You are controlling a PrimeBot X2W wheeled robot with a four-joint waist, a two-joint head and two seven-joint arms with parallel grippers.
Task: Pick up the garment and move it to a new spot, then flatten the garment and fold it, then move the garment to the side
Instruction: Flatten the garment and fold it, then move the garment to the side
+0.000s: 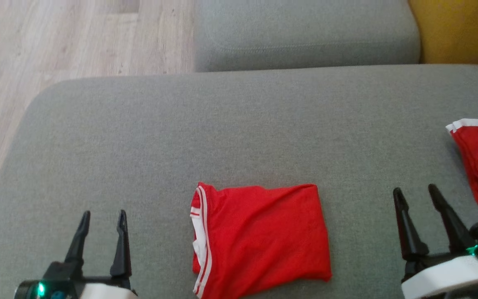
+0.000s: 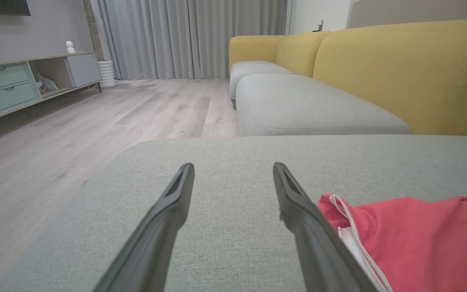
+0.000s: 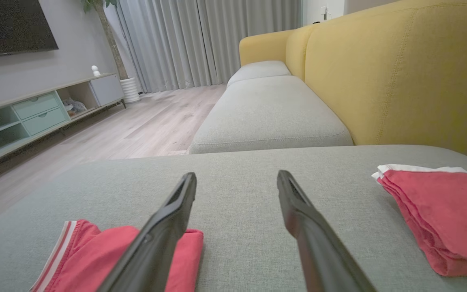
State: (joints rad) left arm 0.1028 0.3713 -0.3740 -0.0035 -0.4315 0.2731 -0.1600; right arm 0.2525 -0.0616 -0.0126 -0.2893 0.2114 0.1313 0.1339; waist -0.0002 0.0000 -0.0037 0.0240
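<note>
Currently, the left gripper (image 1: 103,216) is seen at the lower left and the right gripper (image 1: 414,193) at the lower right, fingers pointed up-frame, jaws spread wide and empty. The folded red garment (image 1: 259,238) is laid between them at lower centre on the grey cushion (image 1: 222,124).

Red fabric garment with white striped trim (image 1: 259,236): folded into rough rectangle, lying flat on grey sofa cushion (image 1: 139,137), trim edge facing left
</note>
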